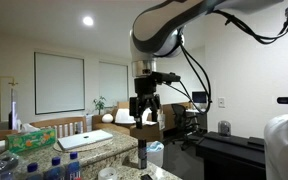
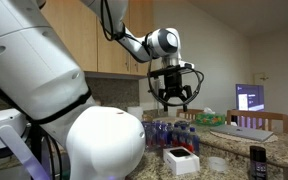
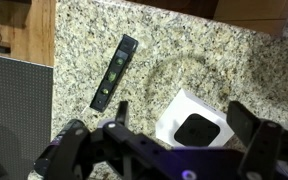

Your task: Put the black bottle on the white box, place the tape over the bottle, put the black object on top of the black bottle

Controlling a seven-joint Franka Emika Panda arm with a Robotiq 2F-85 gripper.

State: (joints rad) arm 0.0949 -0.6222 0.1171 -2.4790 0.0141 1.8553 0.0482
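Overhead, gripper point(image 2: 174, 100) spread, empty, black bottle point(image 2: 258, 163) cropped below, white box point(image 3: 184, 108) partly hidden.

light: ceiling light point(image 1: 88, 20) on | window point(image 1: 59, 83): white-shaded | cabinets point(image 2: 69, 30): wooden | counter point(image 3: 184, 40): granite

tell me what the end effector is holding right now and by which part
Nothing. The end effector hangs open above the counter, its fingers empty; the black bottle stands apart on the counter.
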